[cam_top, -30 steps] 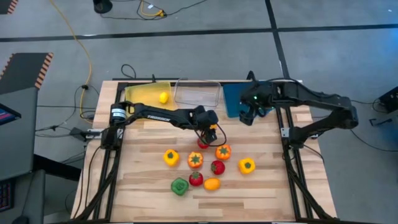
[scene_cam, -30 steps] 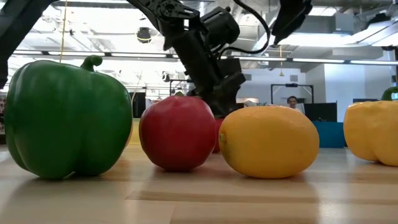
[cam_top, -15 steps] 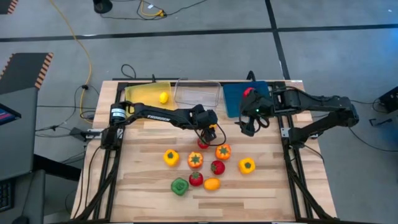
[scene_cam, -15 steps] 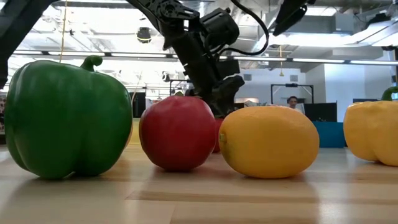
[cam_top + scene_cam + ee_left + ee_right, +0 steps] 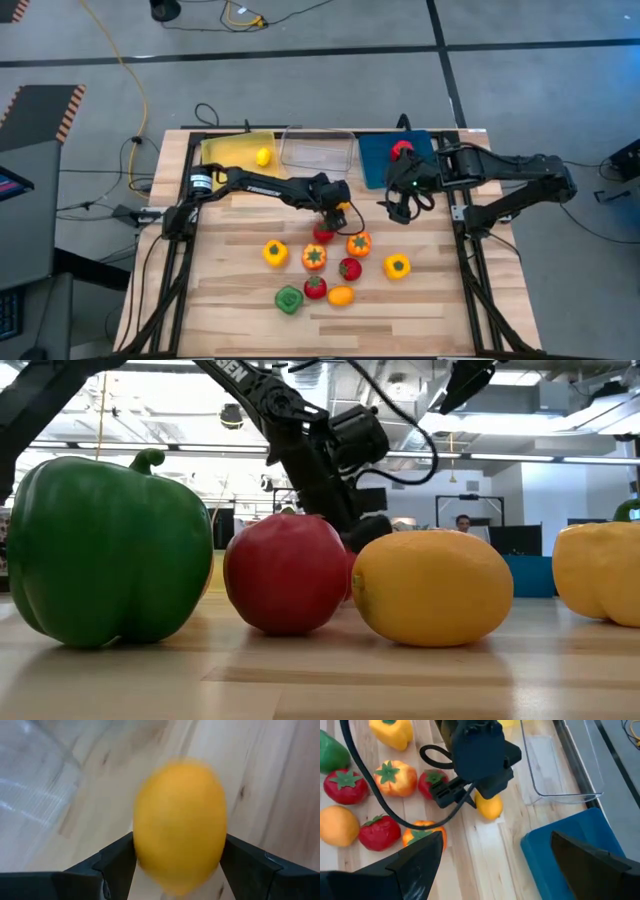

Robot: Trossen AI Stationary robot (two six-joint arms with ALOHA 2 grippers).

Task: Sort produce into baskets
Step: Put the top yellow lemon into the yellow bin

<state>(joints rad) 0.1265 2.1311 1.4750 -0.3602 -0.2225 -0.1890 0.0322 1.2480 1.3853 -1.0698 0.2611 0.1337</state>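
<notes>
I'm lowering part-open left pincer around lemon mid-tabletop, beside clear basket; hard, smooth, likely slippery, so I'll squeeze across its middle. Right pincer hanging wide, empty.

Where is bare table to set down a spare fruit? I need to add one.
Bare wood lies along the near edge below the green pepper, and left of the yellow pepper. The centre cluster under the left claw is crowded.
</notes>
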